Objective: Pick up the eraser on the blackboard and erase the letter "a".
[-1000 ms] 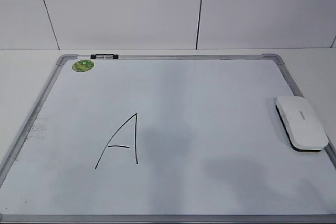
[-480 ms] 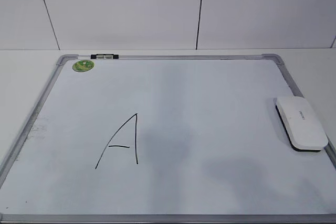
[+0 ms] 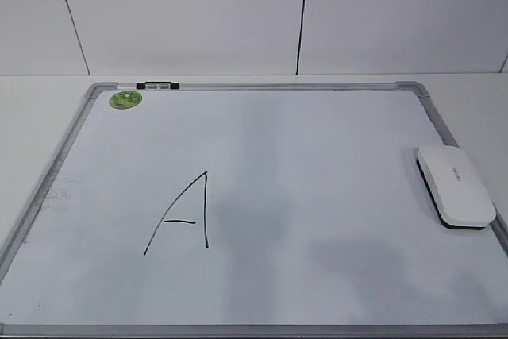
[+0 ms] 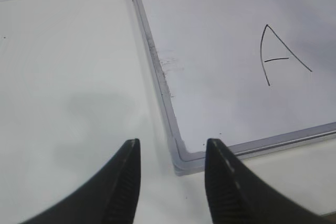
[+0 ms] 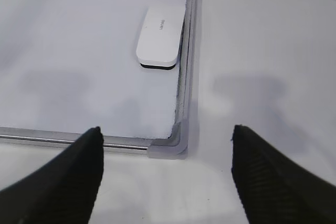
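Note:
The whiteboard (image 3: 317, 148) lies flat on the table, a white board in a grey frame. The eraser (image 3: 456, 186) rests on it against the right frame, white top up; the right wrist view also shows the eraser (image 5: 160, 36). No small letter "a" is in view; only a large capital "A" (image 3: 184, 216) and a faint smudge (image 4: 169, 64) by the left frame show. My left gripper (image 4: 173, 141) is open and empty over the board's near left corner. My right gripper (image 5: 167, 128) stands wide open and empty over the near right corner (image 5: 170, 148). Neither gripper appears in the exterior view.
A green round sticker (image 3: 125, 100) and a small black-and-white clip (image 3: 157, 85) sit at the board's far left edge. Bare white table (image 4: 68, 66) surrounds the board on the left and on the right (image 5: 262, 40). A tiled wall (image 3: 302, 13) stands behind.

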